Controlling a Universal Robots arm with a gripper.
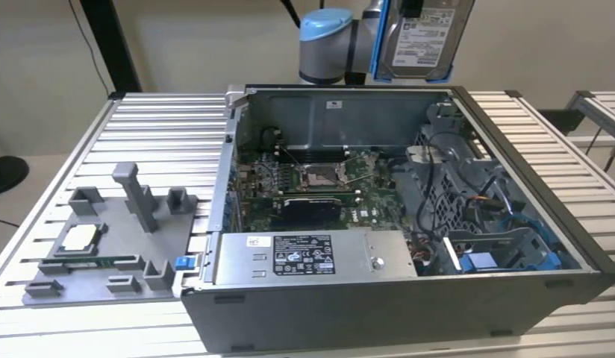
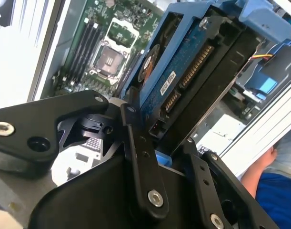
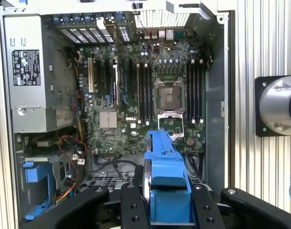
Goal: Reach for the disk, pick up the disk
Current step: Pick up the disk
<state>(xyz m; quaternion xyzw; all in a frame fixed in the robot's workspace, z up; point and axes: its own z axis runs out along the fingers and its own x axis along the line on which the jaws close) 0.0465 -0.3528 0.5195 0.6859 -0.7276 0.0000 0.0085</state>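
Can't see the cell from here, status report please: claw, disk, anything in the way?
Claw shut on the disk, one finger each side. Disk held high above the open computer case. Nothing in the way.

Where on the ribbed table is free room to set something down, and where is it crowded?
Free: bare ribbed table between the grey tray and the table's far edge. Crowded: inside the open computer case, with motherboard, cables, power supply.
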